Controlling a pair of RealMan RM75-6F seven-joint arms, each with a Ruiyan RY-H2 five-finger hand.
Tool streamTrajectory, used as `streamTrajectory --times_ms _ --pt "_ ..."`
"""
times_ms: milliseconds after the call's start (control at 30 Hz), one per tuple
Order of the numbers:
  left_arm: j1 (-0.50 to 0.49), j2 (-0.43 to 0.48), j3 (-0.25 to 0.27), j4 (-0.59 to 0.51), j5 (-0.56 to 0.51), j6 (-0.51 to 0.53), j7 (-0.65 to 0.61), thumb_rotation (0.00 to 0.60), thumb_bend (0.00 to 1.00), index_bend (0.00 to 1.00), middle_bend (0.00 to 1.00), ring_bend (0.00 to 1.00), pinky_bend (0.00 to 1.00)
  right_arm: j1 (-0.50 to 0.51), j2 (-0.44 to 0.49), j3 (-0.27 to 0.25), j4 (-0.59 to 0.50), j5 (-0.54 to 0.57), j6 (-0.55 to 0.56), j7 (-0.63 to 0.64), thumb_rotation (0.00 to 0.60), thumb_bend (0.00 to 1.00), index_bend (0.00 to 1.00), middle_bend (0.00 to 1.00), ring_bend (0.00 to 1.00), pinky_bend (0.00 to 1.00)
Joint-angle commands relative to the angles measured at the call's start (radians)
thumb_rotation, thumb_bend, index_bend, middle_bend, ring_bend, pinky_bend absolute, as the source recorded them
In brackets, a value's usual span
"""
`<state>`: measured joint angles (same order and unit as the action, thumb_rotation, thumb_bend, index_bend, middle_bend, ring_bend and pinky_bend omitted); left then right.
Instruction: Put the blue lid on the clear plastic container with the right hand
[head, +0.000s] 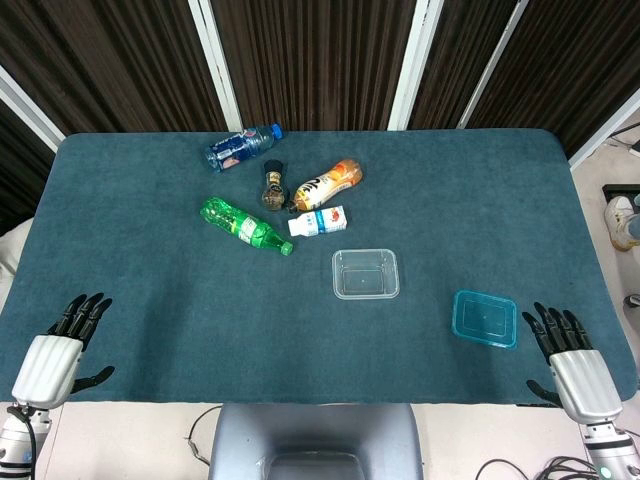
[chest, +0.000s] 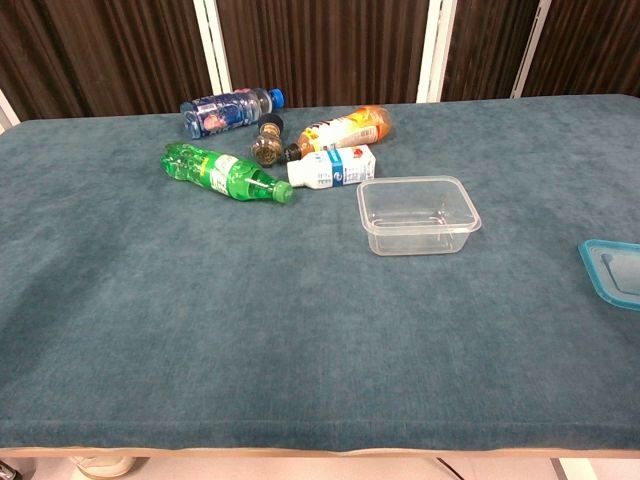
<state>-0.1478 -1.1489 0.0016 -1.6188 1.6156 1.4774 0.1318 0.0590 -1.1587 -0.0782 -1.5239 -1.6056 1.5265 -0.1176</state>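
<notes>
- The blue lid (head: 485, 318) lies flat on the teal table (head: 150, 270), near the front edge on the right, and nothing is touching it.
- The clear plastic container (head: 366, 273) sits upright and uncovered, left of the lid and a little farther back, well apart from it.
- The right hand (head: 568, 357) hovers at the near right corner, just right of the lid, fingers spread and holding nothing.
- The left hand (head: 60, 346) hovers at the near left corner, fingers apart as well, holding nothing.
- Farther back, left of centre, a cluster lies on its side: a green bottle (head: 245, 226), a small white carton (head: 318, 221), an orange bottle (head: 328, 184), a dark spice jar (head: 273, 188) and a blue bottle (head: 241, 147).
</notes>
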Motion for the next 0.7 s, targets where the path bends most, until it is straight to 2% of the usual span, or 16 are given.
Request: streamTrajectory --times_ms 33,267,433,567,700 --pt "-0.001 -0.001 0.003 -0.001 0.004 -0.003 0.007 0.600 0.33 0.10 0.07 0.06 0.41 0.001 0.003 0.003 -0.007 0.008 -0.017 -0.014 0.600 0.15 0.00 0.00 0.00 0.07" --pt "-0.003 0.000 0.004 -0.014 0.002 -0.011 0.016 0.600 0.33 0.11 0.08 0.07 0.41 0.016 0.001 0.026 -0.011 0.050 -0.069 -0.048 0.600 0.15 0.00 0.00 0.00 0.07" --pt "-0.003 0.004 0.009 -0.021 0.002 -0.016 0.020 0.600 0.33 0.13 0.09 0.09 0.41 0.051 0.005 0.062 -0.018 0.122 -0.152 -0.056 0.600 0.15 0.00 0.00 0.00 0.07" --pt "0.000 0.008 0.011 -0.029 0.002 -0.015 0.020 0.600 0.33 0.15 0.10 0.10 0.42 0.106 0.003 0.096 -0.003 0.195 -0.270 -0.031 0.600 0.15 0.00 0.00 0.00 0.07" --pt "0.000 0.010 0.012 -0.032 0.001 -0.018 0.023 0.600 0.33 0.15 0.10 0.11 0.42 0.178 0.009 0.122 0.005 0.294 -0.432 -0.041 0.600 0.15 0.00 0.00 0.00 0.08"
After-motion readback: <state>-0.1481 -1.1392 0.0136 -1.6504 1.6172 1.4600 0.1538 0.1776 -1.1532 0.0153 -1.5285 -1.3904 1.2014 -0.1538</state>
